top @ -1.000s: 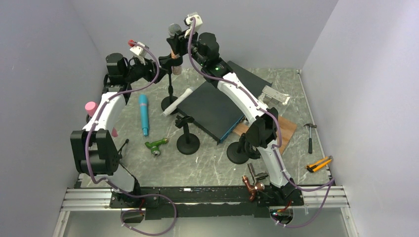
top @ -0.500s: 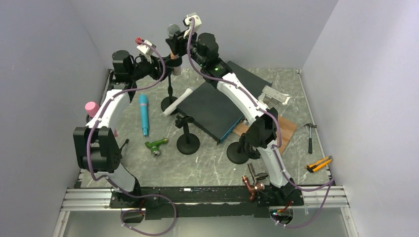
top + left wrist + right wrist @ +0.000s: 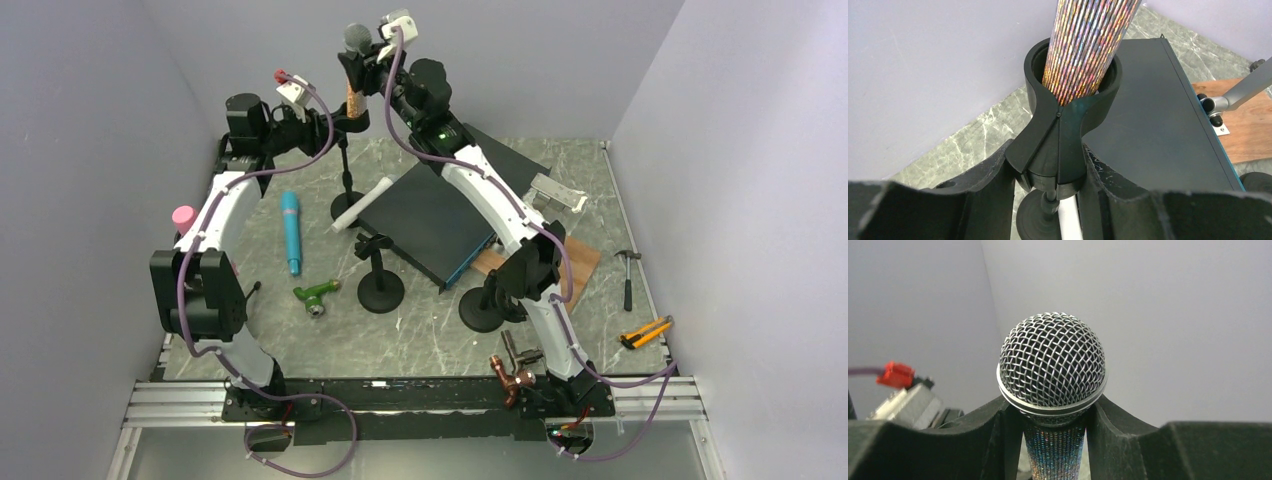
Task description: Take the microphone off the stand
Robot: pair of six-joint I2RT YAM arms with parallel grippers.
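The microphone, with a silver mesh head (image 3: 356, 38) and a glittery body (image 3: 1088, 45), stands upright at the back of the table. Its lower end sits inside the ring of the black stand clip (image 3: 1068, 115). My left gripper (image 3: 1055, 175) is shut on the clip's neck, above the stand's round base (image 3: 346, 205). My right gripper (image 3: 1053, 430) is shut on the microphone body just under the head (image 3: 1053, 360). In the top view the left gripper (image 3: 345, 125) is below the right gripper (image 3: 365, 65).
A black box (image 3: 425, 220) and a white tube (image 3: 362, 203) lie right of the stand. A teal microphone (image 3: 290, 230), a green tool (image 3: 317, 295) and two bare stands (image 3: 380, 285) (image 3: 485, 305) are nearer. A hammer (image 3: 627, 275) and a yellow cutter (image 3: 645, 332) lie far right.
The left gripper has closed on the stand clip. The right gripper has risen with the microphone, so the head sits higher.
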